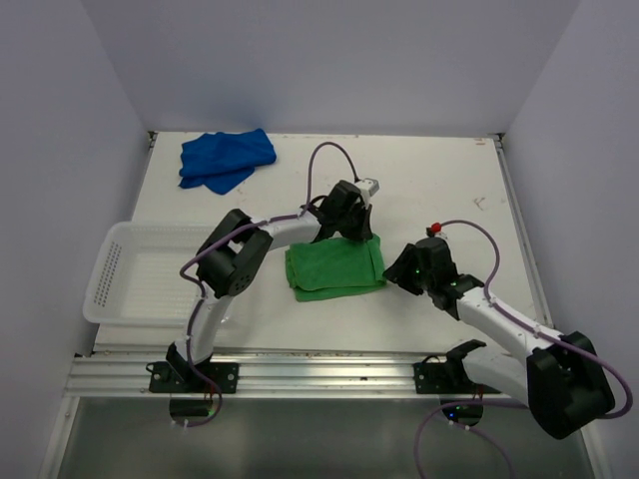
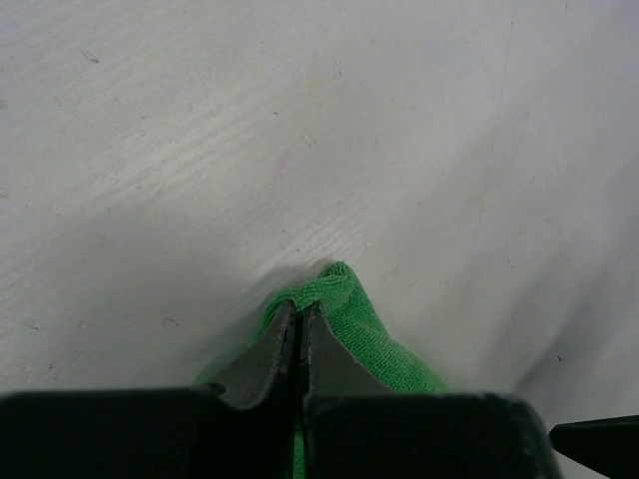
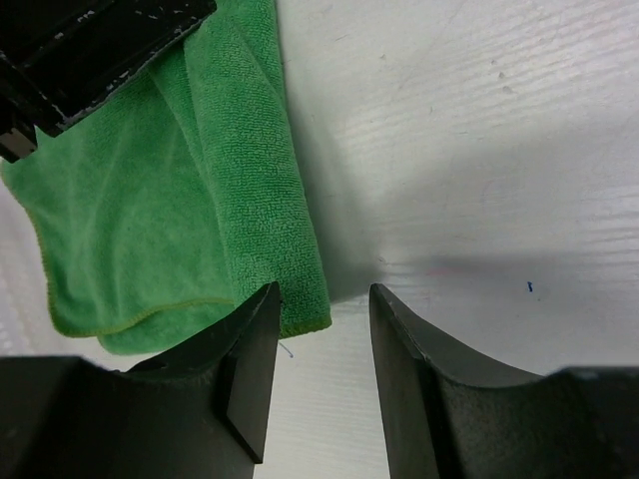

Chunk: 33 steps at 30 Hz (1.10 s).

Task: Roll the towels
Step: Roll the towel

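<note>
Between the left jaws: a raised fold of the green towel point(image 2: 369, 334) is pinched; your left gripper point(image 2: 300, 307) is closed tight on it, with cloth bunched on either side of the tips.
Ahead of the right jaws: your right gripper point(image 3: 323, 291) stands apart and holds nothing. The towel's near corner lies just past one jaw tip, and most of the gap sits over bare table point(image 3: 479, 150).
Well beyond both jaws: the blue towel point(image 1: 226, 160) lies crumpled and unrolled.
Off to the side of the left jaws: the white basket point(image 1: 110, 274) is well apart from the cloth.
Risk, dragging: pulling with only the left pinch would likely slide the whole folded towel instead of turning it, since nothing pins the near edge.
Risk, empty close: closing the right jaws where they are would likely catch only the corner hem, or nothing at all.
Risk, loose roll: a single pinch point may let the layers splay apart.
Left wrist view only: this view confirms the clamp.
Right wrist view only: this view shows the layered folds and the open gap.
Top view only: this view shows the blue towel and the basket.
</note>
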Available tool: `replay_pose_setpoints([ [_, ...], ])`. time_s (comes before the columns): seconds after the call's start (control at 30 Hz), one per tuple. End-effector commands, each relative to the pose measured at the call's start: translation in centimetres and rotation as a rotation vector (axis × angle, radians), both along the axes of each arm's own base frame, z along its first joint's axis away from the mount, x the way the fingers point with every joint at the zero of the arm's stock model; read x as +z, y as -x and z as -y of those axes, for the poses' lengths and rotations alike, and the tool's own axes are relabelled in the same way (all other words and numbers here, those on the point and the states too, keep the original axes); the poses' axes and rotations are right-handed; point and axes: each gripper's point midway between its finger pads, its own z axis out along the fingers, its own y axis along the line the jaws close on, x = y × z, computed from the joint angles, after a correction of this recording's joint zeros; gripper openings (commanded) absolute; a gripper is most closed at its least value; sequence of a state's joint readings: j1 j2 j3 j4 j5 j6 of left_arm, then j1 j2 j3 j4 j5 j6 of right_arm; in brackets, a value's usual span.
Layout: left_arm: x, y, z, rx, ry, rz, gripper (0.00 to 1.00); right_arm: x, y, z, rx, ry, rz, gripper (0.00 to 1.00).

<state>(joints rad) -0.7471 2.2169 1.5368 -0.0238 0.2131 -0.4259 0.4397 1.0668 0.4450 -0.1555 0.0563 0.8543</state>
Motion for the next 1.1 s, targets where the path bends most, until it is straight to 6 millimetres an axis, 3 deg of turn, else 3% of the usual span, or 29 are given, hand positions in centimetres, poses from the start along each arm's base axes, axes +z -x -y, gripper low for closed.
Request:
replay_pose_setpoints([
  [0.0, 0.2, -0.4, -1.8, 0.017, -0.047, 0.028, 0.00, 2.9, -1.9, -2.5, 0.030, -0.214, 0.086, 0.45],
  [0.33, 0.5, -0.4, -1.9, 0.018, -0.054, 0.034, 0.00, 1.3, -2.5, -2.4, 0.039, -0.243, 0.051, 0.47],
  [0.7, 0.2, -0.4, -2.0, 0.018, -0.059, 0.028, 0.00, -3.3, -1.2, -1.5, 0.048, -0.169, -0.040, 0.46],
  [1.07, 0.6, -0.4, -2.0, 0.041, -0.054, 0.012, 0.00, -4.4, -0.6, -0.4, 0.118, -0.060, -0.003, 0.16],
])
